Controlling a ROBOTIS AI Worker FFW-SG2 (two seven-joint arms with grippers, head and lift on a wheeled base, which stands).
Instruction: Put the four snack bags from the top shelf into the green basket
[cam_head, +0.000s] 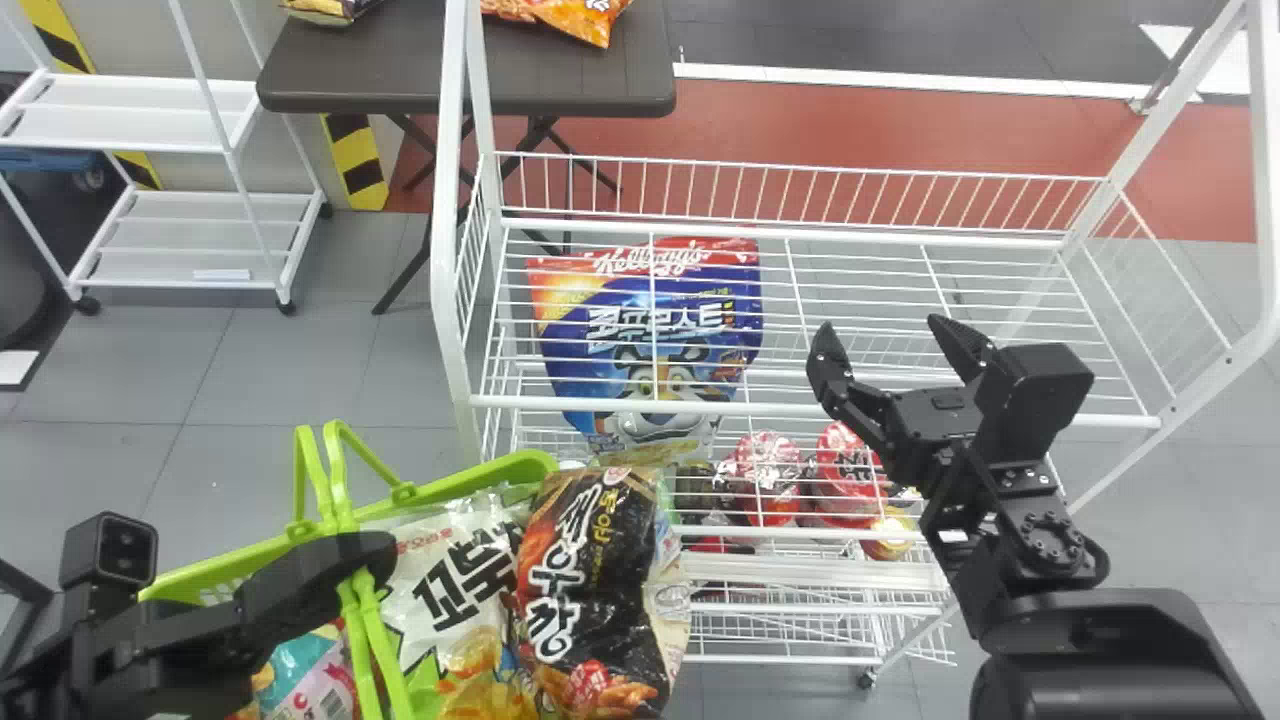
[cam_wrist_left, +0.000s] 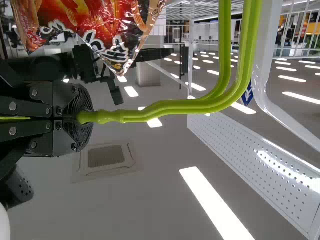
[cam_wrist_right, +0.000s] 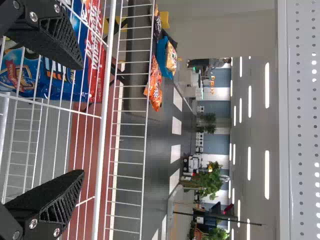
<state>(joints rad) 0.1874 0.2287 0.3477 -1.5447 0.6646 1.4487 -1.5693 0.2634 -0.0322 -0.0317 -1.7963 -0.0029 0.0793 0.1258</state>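
Observation:
In the head view, my left gripper (cam_head: 370, 560) is shut on the handle of the green basket (cam_head: 230, 565). Inside the basket stand a white bag (cam_head: 455, 580), a black-and-red bag (cam_head: 590, 590) that sticks out over the right side, and a teal-and-pink bag (cam_head: 318, 680). The left wrist view has the left gripper (cam_wrist_left: 84, 118) closed around the green handle (cam_wrist_left: 200, 105), with a shiny red-and-black bag (cam_wrist_left: 100, 25) close by. Over the wire shelf (cam_head: 860, 410), my right gripper (cam_head: 882, 332) is open with nothing between its fingers; the right wrist view shows this gripper (cam_wrist_right: 81, 120) too.
A blue cereal bag (cam_head: 650, 330) is seen through the rack's white wires, left of the right gripper. Red-and-white packages (cam_head: 765, 475) lie lower in the rack. Behind are a dark table (cam_head: 380, 65) with bags on it and a white cart (cam_head: 190, 240).

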